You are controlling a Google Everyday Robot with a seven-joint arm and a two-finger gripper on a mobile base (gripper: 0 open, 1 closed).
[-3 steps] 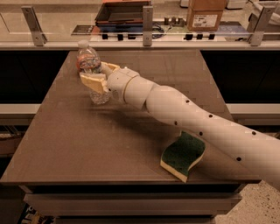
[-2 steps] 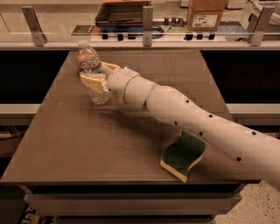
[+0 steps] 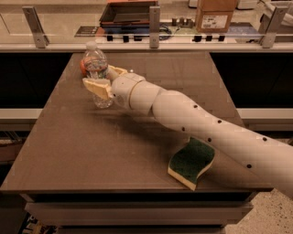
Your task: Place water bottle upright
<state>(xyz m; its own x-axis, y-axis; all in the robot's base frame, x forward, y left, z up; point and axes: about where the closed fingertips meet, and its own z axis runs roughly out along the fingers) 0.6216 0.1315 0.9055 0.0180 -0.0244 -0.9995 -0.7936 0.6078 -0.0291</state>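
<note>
The water bottle (image 3: 95, 59) is clear and ribbed, with a white cap and a coloured label band. It stands upright on the brown table (image 3: 68, 151) near the far left corner. My gripper (image 3: 100, 77) reaches in from the right and is open around the bottle's middle, with one tan finger (image 3: 97, 87) in front of it and the other behind. The bottle's base rests on the table top. The white arm hides the table behind it.
A red-orange apple (image 3: 83, 66) sits just behind the bottle. A green and yellow sponge (image 3: 192, 162) lies near the front right edge. Beyond the table are a metal rail, a dark tray (image 3: 128, 13) and a cardboard box (image 3: 215, 13).
</note>
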